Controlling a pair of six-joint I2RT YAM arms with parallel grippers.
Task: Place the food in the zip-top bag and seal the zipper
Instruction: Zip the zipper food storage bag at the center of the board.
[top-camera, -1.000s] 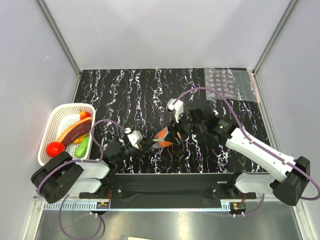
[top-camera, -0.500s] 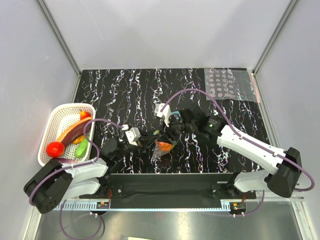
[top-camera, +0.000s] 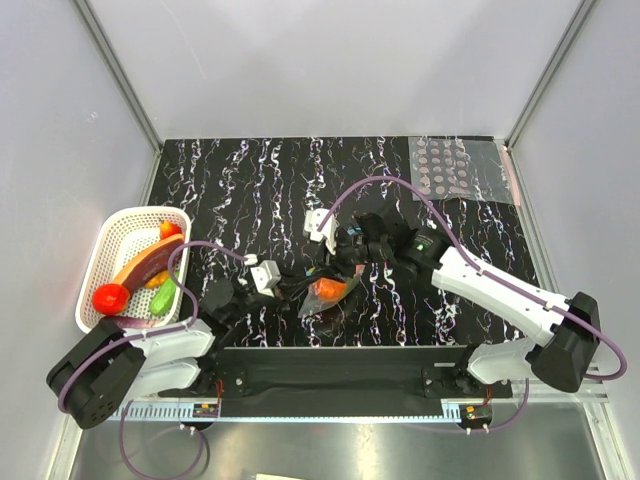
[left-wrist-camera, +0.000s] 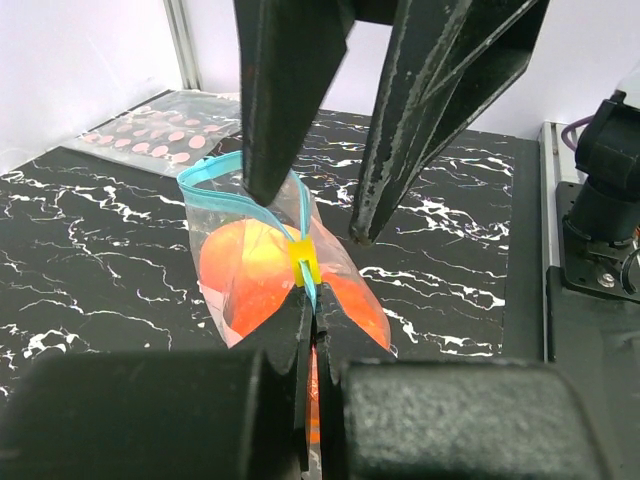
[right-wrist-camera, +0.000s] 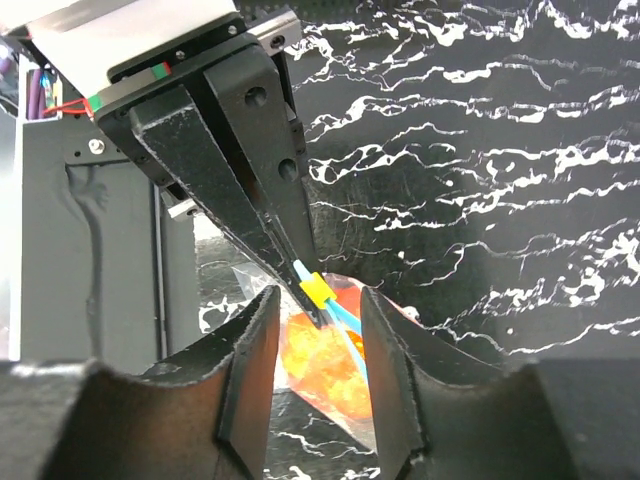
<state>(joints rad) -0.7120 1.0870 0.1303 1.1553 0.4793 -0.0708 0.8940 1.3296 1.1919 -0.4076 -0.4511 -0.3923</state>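
Observation:
The zip-top bag (left-wrist-camera: 255, 285) hangs over the black marble table, bulging with orange food (right-wrist-camera: 322, 368). My left gripper (left-wrist-camera: 312, 312) is shut on the bag's top edge, just below the yellow slider (left-wrist-camera: 303, 260) on the light blue zipper (left-wrist-camera: 215, 172). From above, my right gripper (right-wrist-camera: 318, 300) stands open astride that zipper by the slider (right-wrist-camera: 315, 290), one finger (left-wrist-camera: 272, 110) touching the blue strip, the other finger (left-wrist-camera: 425, 120) apart from it. In the top view the bag (top-camera: 327, 291) sits mid-table between the left gripper (top-camera: 297, 284) and right gripper (top-camera: 337, 268).
A white basket (top-camera: 112, 236) at the left edge holds a red tomato (top-camera: 110, 297), a green piece and other toy foods. A clear sheet with pink dots (top-camera: 462, 168) lies at the back right corner. Grey walls enclose the table.
My right gripper swung left over the bag and narrowed its jaws around the zipper. The left arm shifted, still holding the bag, which now sits slightly higher.

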